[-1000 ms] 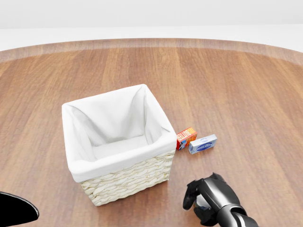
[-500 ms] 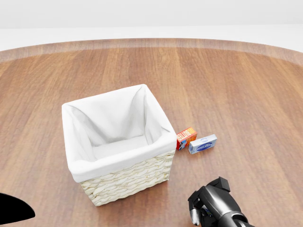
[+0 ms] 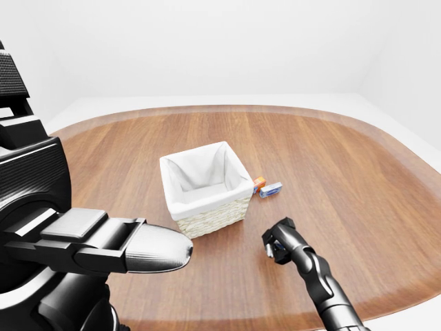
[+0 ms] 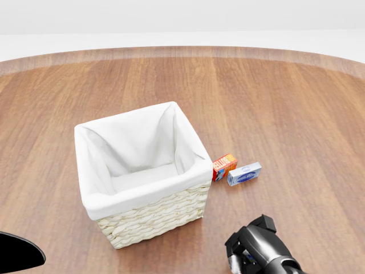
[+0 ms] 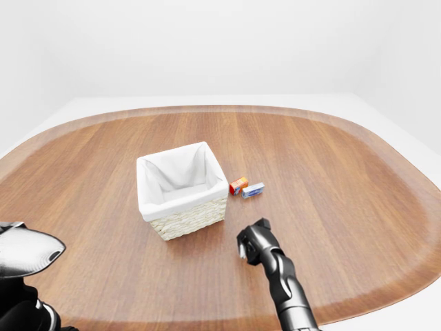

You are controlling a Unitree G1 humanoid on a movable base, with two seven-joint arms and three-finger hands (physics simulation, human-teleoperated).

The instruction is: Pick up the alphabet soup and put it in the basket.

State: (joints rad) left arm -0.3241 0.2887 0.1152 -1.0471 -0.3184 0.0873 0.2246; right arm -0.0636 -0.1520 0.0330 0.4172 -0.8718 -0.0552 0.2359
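I use the square wicker basket with the white cloth lining (image 4: 149, 221) as my landmark. It stands upright and empty on the oval brown wooden table (image 4: 285, 108).

My black and grey right hand (image 4: 255, 249) is low over the table, below and to the right of the basket in the head view and clear of its wicker wall. Over the past second the hand has rolled at the wrist: its fingers faced the basket and now its blocky back shows. In the last half second it has hardly moved.

The fingers look curled tight around a small pale thing, of which only a sliver shows at the hand's lower left edge. I take that to be the alphabet soup can (image 4: 234, 264), since no can stands anywhere else on the table, though too little shows to be sure. If so, the can is held and still outside the basket, and the grasp is done. What remains is to lift it up over the rim and let it go above the lining.

Just right of the basket lie a small orange-red box (image 4: 224, 166) and a small blue and white box (image 4: 244, 173), close together. Neither is my target.

My left hand (image 4: 17, 257) is only a flat black shape at the bottom left of the head view. I cannot tell how its fingers are set.
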